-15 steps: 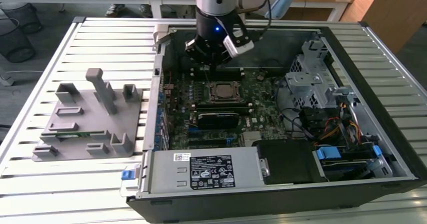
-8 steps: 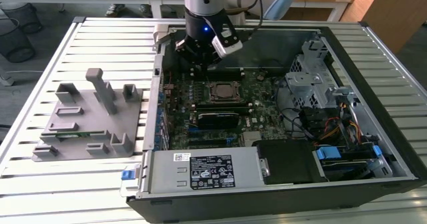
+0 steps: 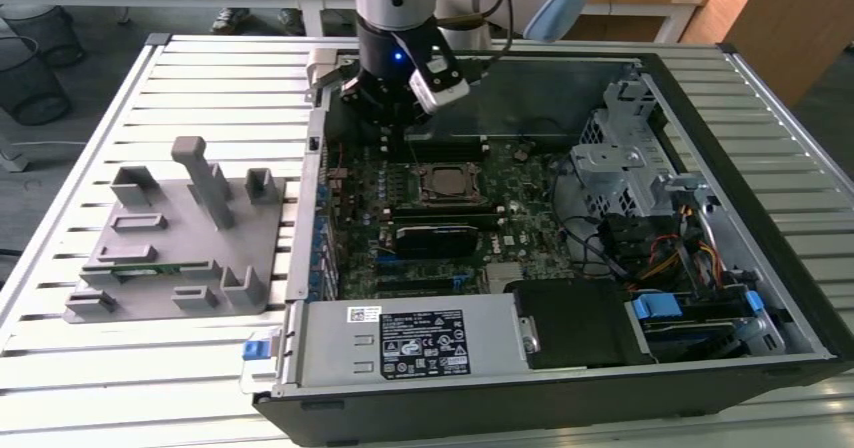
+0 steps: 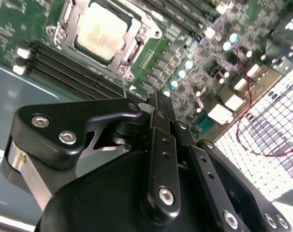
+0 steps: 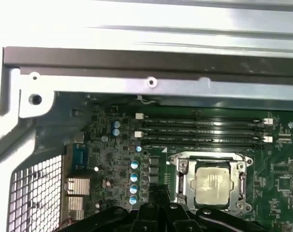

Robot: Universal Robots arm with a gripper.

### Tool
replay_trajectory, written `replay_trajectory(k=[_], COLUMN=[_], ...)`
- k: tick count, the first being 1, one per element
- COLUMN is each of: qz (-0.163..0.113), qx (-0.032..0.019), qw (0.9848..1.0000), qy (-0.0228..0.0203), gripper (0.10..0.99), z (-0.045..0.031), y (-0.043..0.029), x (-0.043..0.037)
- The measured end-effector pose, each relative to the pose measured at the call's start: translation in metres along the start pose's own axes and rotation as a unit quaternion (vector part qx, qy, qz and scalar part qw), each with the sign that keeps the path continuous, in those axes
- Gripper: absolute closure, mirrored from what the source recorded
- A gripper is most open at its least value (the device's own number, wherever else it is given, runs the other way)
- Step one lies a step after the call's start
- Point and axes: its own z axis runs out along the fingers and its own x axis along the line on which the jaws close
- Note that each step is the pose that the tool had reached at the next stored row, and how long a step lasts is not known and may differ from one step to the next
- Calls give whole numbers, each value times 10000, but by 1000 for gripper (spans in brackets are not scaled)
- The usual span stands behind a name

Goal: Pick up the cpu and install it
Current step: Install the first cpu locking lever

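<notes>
In the exterior view, the gripper (image 3: 388,140) is hanging inside an open computer case (image 3: 747,298) on a slatted table (image 3: 200,78), poised over the motherboard (image 3: 514,223) just beyond the socket (image 3: 442,185), where the cpu (image 3: 442,183) is sitting; a grey parts fixture (image 3: 174,238) is resting on the table toward the exterior view's left. In the second wrist view, the black fingers (image 4: 161,130) are lying pressed together with nothing between them, while the cpu (image 4: 104,30) is lying flat inside the metal socket frame (image 4: 132,58), apart from the gripper, beside the dark memory slots (image 4: 74,72). In the first wrist view, the cpu (image 5: 213,182) is showing its pale metal lid square in the frame, next to a column of blue capacitors (image 5: 134,182) and below the memory slots (image 5: 199,131). The chip is looking light, stiff and smooth-topped, likely slippery and fragile on its underside, so a hold across two opposite edges seems the safest way to take it.
</notes>
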Motion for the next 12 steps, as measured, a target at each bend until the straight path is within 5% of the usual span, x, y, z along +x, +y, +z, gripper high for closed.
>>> replay_trajectory(k=[8,12], qz=[0,-1], qx=[0,1], qw=[10000,10000], qy=[0,0], gripper=[980,980], z=[40,47], y=[184,202], x=[14,13])
